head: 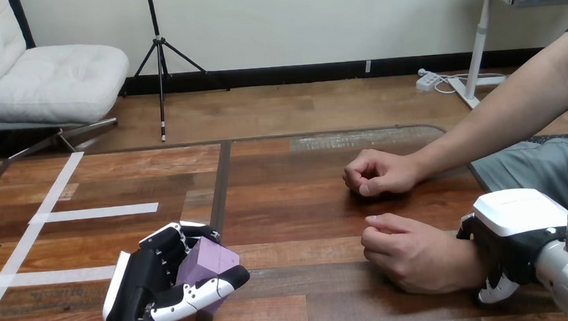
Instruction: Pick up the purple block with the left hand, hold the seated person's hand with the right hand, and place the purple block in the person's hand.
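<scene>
The purple block (206, 262) is clamped in the left robot hand (150, 291), fingers around the far side and thumb across the near side, low over the near-left part of the worktop (292, 205). It looks roughly cubic with no clear long axis, tilted, one corner aimed right toward the person. The right robot hand (509, 239) sits open at the person's wrist (460, 265), likely to steady the target. The person's hand (412, 253) lies palm-down and curled, so I'd expect it must turn up before handover.

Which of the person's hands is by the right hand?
The person's lower hand: the right hand sits at its wrist. The upper hand lies apart.
</scene>
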Tool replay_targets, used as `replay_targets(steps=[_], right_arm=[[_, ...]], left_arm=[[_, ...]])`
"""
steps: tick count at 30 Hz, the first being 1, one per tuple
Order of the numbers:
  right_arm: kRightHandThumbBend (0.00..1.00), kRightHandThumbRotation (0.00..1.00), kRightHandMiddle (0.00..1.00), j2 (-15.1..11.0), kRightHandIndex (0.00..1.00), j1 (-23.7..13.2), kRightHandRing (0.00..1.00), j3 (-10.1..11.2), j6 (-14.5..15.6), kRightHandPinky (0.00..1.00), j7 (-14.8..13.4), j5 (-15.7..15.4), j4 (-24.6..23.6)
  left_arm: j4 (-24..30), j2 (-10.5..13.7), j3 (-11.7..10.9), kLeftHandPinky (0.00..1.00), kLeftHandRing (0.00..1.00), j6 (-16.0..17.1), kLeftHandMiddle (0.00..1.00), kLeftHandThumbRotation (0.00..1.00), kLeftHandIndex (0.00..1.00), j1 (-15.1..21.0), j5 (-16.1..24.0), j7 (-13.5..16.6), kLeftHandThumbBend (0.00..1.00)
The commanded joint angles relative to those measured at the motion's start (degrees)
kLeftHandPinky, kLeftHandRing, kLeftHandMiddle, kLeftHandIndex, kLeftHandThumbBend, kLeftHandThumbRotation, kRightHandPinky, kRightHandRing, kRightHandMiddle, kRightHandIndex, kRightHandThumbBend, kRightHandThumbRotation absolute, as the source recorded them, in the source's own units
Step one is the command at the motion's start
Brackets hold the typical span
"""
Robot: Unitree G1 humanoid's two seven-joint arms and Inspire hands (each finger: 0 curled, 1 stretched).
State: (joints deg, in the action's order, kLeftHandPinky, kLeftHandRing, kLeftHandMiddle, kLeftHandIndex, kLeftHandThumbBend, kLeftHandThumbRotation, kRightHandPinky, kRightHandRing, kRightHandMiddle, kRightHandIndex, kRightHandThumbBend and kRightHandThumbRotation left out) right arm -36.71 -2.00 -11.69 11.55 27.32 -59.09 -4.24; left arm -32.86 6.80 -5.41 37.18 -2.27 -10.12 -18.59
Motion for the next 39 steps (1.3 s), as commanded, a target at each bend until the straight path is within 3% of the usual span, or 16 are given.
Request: replay_targets(steps=[1, 12, 17, 24, 39], right_arm=[[0.64, 0.00, 0.76, -1.8, 0.74, 0.4, 0.71, -0.8, -0.4, 0.68, -0.6, 0.1, 2.7], [0.63, 0.00, 0.76, -1.6, 0.74, 0.1, 0.72, -0.9, -0.2, 0.68, -0.6, 0.1, 3.5], [0.61, 0.00, 0.75, -1.1, 0.74, -0.2, 0.68, -0.7, 0.7, 0.60, 0.0, 0.4, 3.7], [0.60, 0.00, 0.71, -1.1, 0.72, -0.1, 0.62, -0.7, 0.3, 0.50, -1.3, 0.3, 3.9], [0.62, 0.00, 0.66, -0.4, 0.71, -1.0, 0.54, -0.8, 1.5, 0.38, 0.1, 1.2, 5.1]], left_arm=[[3.3, 0.3, -0.3, 0.33, 0.39, 0.8, 0.46, 0.12, 0.47, 2.5, 0.1, 0.1, 0.93], [3.4, 0.2, -0.2, 0.33, 0.39, 0.7, 0.46, 0.11, 0.48, 2.4, -0.6, -0.6, 0.92], [3.2, 0.3, -0.3, 0.33, 0.39, 1.1, 0.46, 0.11, 0.48, 2.4, -0.3, -0.5, 0.92], [2.9, 0.2, -0.3, 0.33, 0.39, 1.5, 0.46, 0.11, 0.48, 2.5, -0.2, -0.4, 0.92], [2.9, 0.1, -0.4, 0.33, 0.39, 1.4, 0.46, 0.11, 0.48, 2.5, -0.4, -0.4, 0.92]])
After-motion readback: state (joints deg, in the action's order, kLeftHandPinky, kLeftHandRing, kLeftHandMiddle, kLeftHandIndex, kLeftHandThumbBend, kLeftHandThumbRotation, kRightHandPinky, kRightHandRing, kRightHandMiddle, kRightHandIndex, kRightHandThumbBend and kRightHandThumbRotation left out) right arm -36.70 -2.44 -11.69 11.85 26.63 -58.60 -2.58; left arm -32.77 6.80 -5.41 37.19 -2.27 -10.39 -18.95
